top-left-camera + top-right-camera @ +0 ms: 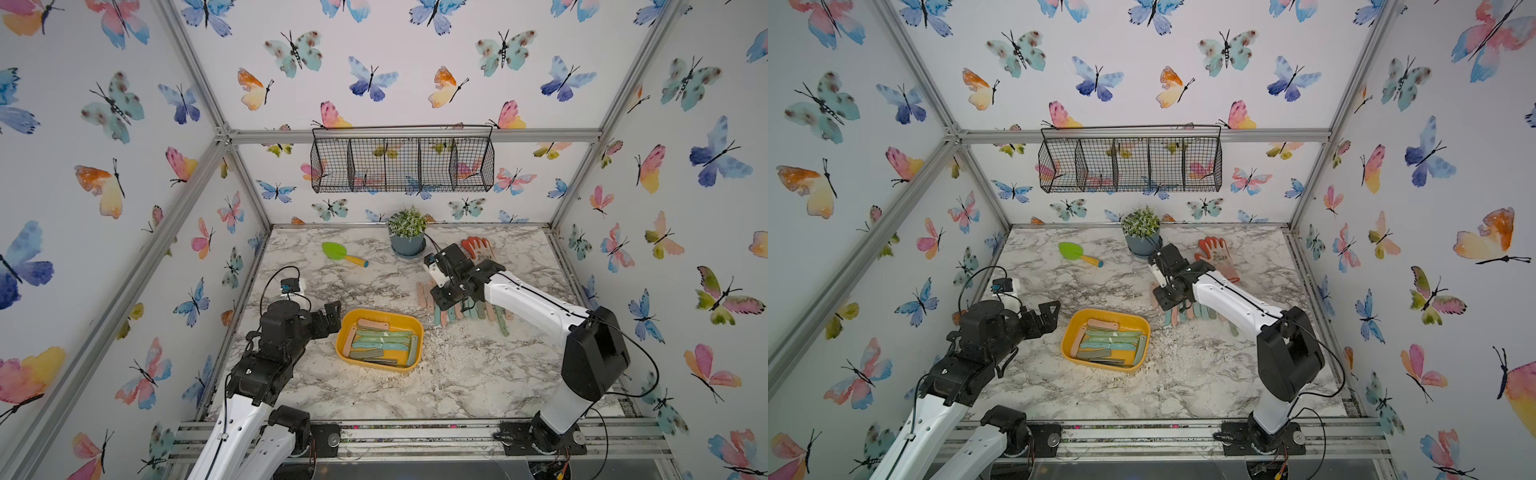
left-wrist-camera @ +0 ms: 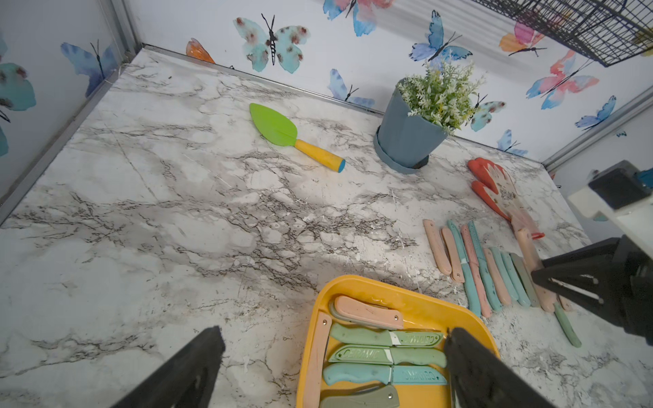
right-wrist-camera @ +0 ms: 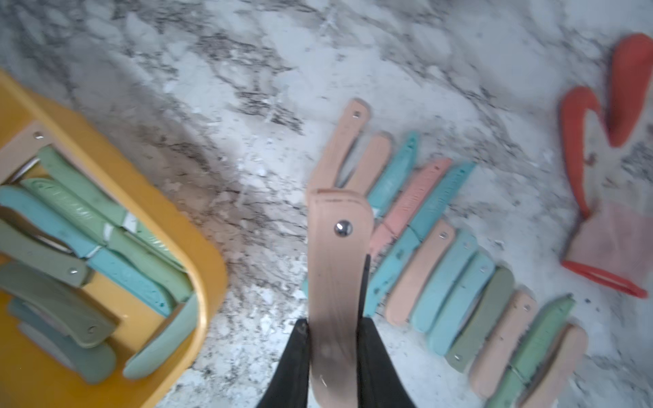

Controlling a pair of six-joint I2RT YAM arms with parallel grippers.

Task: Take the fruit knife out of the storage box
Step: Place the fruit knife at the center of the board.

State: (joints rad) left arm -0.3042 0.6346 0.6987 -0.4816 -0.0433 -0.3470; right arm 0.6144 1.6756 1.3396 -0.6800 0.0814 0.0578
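Right wrist view: the right end effector (image 3: 334, 326) is seen closed narrowly on a pale pink folding fruit knife (image 3: 337, 275), which is clamped between the two black fingers at the lower centre of the frame. The fruit knife is held outside the storage box (image 3: 208, 268), found at the left edge of that frame, and over the left end of a row of knives (image 3: 441, 268) laid side by side on the marble surface (image 3: 247, 88). Whether the row is touched by it cannot be told. An orange glove (image 3: 607, 212) is seen at the right edge. Inside the box, further knives (image 1: 380, 343) are seen at lower centre in a top view. The left end effector (image 2: 332, 333) is shown with its jaws wide apart, gripping nothing, just left of the box in both top views.
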